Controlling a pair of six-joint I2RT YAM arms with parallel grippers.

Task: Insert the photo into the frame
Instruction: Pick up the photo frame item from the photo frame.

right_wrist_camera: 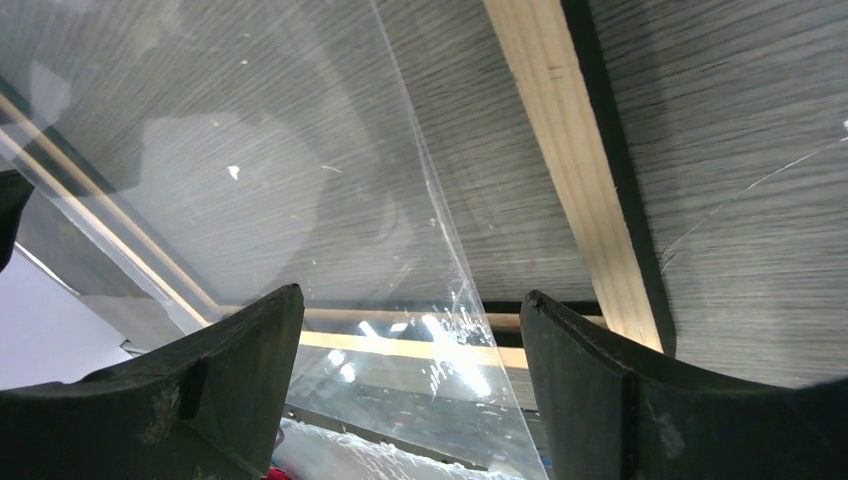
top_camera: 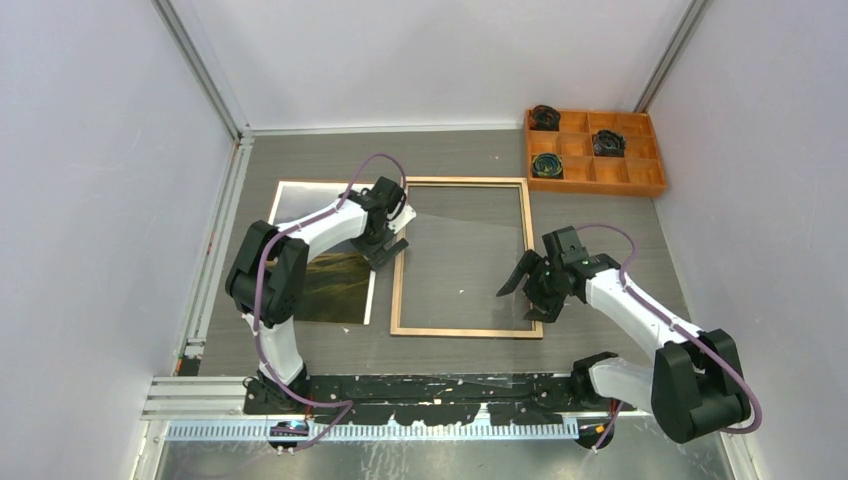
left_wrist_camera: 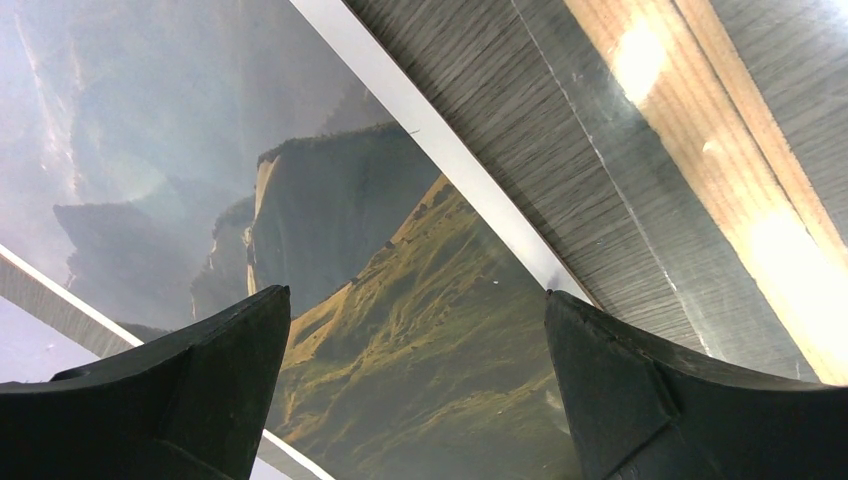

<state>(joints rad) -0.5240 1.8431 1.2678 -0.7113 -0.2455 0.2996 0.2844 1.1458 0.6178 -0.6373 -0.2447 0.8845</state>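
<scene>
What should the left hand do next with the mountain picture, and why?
Probably lower the left gripper and pinch the photo at its white border: the jaws stand open above it, holding nothing, and the photo lies beside the frame, not in it.

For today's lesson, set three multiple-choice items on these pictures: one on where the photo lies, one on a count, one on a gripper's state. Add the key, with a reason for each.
1. Where does the photo lie?
A. Inside the frame
B. Flat beside the frame, on the left arm's side
C. In the orange tray

2. How many dark coils sit in the orange tray?
A. One
B. Three
C. Five

3. The left gripper is:
A. Open, holding nothing
B. Shut on the photo
C. Shut on the frame

Key:
1 B, the top view shows the print outside the frame's left rail.
2 B, three separate compartments each hold one coil.
3 A, the left wrist view shows its fingers wide apart above the print.
</scene>
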